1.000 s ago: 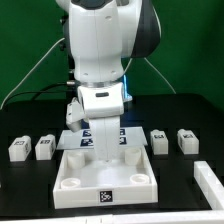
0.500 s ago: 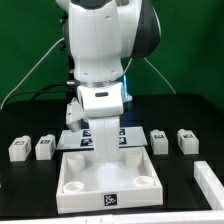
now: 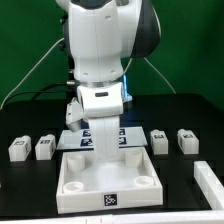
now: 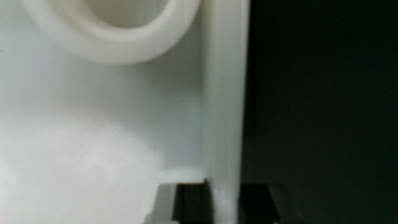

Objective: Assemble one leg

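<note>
Fingertips (image 4: pixel 189 205) of the gripper (image 4: pixel 224 203) press on both faces of the raised rim of the white square panel (image 4: pixel 89 140), clamping it near a round corner socket (image 4: pixel 134 35). No leg is held. Four lie on the black table (image 3: pixel 30 118), well apart from the gripper: one leg (image 3: pixel 44 148) and a neighbour to one side, another leg (image 3: pixel 159 139) and its neighbour to the other.

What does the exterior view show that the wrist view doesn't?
Exterior only: the arm, the marker board, two legs on that view's left and two more on its right. Wrist only: a close-up of one round socket. Both: the white panel and the black table.
</note>
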{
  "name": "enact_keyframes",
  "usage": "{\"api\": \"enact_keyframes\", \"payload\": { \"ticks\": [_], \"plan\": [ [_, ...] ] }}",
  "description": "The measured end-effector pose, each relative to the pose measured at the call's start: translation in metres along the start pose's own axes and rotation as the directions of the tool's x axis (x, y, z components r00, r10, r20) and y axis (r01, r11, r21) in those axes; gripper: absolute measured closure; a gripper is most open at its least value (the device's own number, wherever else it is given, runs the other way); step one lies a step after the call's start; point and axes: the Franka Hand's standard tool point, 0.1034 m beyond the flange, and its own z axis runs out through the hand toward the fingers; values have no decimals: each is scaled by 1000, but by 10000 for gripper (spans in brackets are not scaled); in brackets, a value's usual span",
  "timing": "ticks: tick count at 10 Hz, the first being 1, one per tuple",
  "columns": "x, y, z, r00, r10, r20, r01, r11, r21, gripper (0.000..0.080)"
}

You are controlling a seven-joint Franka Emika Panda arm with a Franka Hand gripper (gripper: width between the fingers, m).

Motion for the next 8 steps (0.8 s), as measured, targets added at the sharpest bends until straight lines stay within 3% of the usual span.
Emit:
{"api": "enact_keyframes", "payload": {
  "ticks": [2,4,7,8],
  "plan": [
    [2,8,-2,1000,-2,-1,2,1000,-9,741],
    [31,32,-4,1000,22,-9,-23,999,-35,741],
    [62,63,-10,1000,3,-19,-5,997,-71,741],
    [67,62,-8,1000,1,-19,-2,998,-55,741]
  ]
}}
